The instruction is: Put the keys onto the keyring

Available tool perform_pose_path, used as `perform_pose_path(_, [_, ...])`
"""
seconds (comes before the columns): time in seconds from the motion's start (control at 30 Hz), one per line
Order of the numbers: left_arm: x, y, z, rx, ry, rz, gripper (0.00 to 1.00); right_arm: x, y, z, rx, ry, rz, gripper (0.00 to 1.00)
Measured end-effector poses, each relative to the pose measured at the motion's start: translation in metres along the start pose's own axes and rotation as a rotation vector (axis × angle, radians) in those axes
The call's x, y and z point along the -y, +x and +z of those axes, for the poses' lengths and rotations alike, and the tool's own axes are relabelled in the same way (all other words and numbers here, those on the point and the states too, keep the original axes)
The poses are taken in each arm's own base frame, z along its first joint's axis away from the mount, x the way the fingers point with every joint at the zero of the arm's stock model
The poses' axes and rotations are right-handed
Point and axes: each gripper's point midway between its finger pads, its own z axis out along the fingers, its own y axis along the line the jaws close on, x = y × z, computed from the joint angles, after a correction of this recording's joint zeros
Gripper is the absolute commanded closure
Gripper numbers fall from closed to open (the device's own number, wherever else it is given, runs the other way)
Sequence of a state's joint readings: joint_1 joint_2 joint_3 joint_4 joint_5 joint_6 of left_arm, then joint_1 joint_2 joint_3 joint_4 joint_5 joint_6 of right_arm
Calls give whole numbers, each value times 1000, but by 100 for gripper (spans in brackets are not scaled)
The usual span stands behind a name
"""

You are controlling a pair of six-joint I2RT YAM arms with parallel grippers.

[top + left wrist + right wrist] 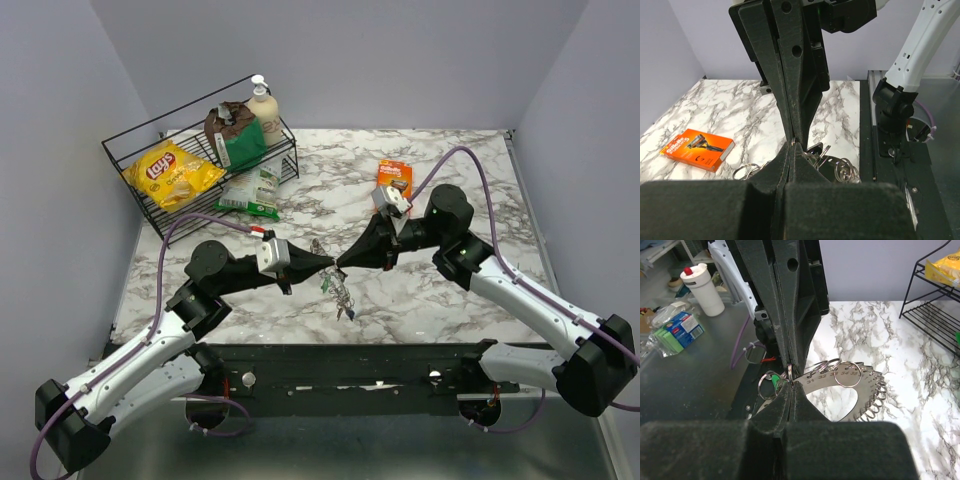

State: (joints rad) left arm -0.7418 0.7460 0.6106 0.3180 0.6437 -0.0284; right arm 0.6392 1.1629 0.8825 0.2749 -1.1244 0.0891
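1. The left gripper [327,262] and right gripper [344,263] meet tip to tip over the middle of the white-and-grey marbled tabletop [450,290]. Both arms reach inward from the near corners.
2. Both pairs of fingers are pressed together with no gap between them. Each pinches the silver metal keyring [865,382] at the meeting point. Which of its small split rings each one holds cannot be made out.
3. The keyring is a flat numbered plate fringed with many small wire rings. It hangs from the pinch and trails toward the near edge. Whether its low end touches the marble cannot be told.
4. A green-headed key [774,380] shows just beside the right fingertips, against the ring cluster. A blue-tipped piece, perhaps another key, hangs at the low end of the cluster.
5. Bare marble lies on both sides of the keyring and runs to the black mounting rail [350,370] along the near edge.
6. A flat orange carton [395,177] lies behind the right wrist, near it but apart from the keyring.
7. A black wire basket rack [283,165] fills the far left corner. It holds a yellow chips bag [172,172], a brown bag [228,125] and a cream pump bottle [265,112].
8. A green-and-white packet [250,192] lies against the rack's front edge, well behind the left arm.
9. Apart from the carton, the right half of the marble runs bare to the wall.
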Motion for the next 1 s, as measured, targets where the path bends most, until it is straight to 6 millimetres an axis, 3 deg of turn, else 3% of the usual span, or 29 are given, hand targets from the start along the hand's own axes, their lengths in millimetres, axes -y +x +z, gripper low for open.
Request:
perform_pose_path(0.23, [0,1,0,-12,-1,-6,98,1,1,0,-14,4,11,100])
perform_pose_path(0.5, [-1,-6,-1,-45,-7,-8,64,8,-6,1,-37,20,13,100])
perform_pose_path(1.0, [-7,-20,-2,-200,13,22,38,30,11,0,-143,101,68,100])
